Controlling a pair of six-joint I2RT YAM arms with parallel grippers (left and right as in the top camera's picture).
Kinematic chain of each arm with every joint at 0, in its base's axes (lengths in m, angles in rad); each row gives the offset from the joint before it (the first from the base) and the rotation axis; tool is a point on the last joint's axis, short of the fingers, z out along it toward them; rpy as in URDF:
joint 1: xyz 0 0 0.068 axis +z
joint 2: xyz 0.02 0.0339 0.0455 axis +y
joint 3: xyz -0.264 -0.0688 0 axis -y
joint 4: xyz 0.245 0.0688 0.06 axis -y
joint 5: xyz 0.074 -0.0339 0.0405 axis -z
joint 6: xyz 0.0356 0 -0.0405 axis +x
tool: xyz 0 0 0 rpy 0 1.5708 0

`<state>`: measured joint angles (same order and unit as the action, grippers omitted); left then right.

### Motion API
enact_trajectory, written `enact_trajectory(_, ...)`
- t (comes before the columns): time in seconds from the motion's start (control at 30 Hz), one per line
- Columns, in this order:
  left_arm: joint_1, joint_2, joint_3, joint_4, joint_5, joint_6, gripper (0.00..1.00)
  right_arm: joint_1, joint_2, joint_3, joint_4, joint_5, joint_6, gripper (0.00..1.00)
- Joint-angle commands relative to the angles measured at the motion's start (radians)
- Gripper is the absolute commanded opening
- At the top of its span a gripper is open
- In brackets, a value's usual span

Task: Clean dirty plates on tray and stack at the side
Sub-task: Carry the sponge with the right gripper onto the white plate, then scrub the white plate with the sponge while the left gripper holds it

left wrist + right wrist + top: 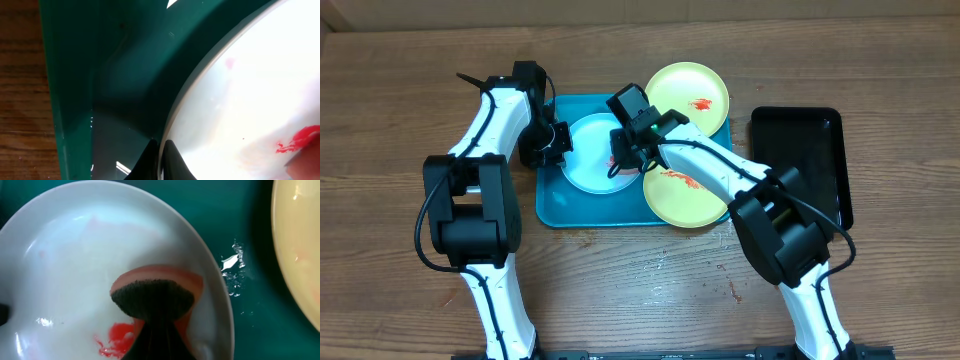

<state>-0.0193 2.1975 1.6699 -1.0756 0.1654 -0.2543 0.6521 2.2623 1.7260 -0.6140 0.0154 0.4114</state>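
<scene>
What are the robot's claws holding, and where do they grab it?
The left claw pinches the white plate by its rim. The right claw pinches a sponge by its near end.

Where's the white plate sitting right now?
Overhead, the white plate lies on the left part of the turquoise tray. The left gripper clamps its left rim, the right gripper presses a sponge on its right side.

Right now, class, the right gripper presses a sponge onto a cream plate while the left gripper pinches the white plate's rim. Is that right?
Not quite. The sponge is pressed onto the white plate, not a cream plate; the right wrist view shows it. The rest stands: the right gripper holds it, and the left gripper pinches the white plate's rim.
</scene>
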Motion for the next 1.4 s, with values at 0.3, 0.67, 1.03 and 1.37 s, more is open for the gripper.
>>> enact_trajectory(0.3, -0.001, 0.013, 0.001, 0.003, 0.011, 0.023, 0.04, -0.018, 0.066, 0.021, 0.053, -0.259, 0.034, 0.04)
enact_trajectory(0.67, -0.001, 0.013, 0.001, 0.008, 0.011, 0.023, 0.04, -0.002, 0.073, 0.028, 0.018, -0.557, -0.027, 0.04)
enact_trajectory(1.03, -0.001, 0.013, 0.001, 0.007, 0.011, 0.023, 0.04, -0.029, 0.073, 0.185, -0.238, -0.081, -0.097, 0.04)
enact_trajectory(1.37, -0.001, 0.013, 0.001, 0.007, 0.011, 0.023, 0.04, -0.027, 0.105, 0.209, -0.091, 0.157, -0.098, 0.04)
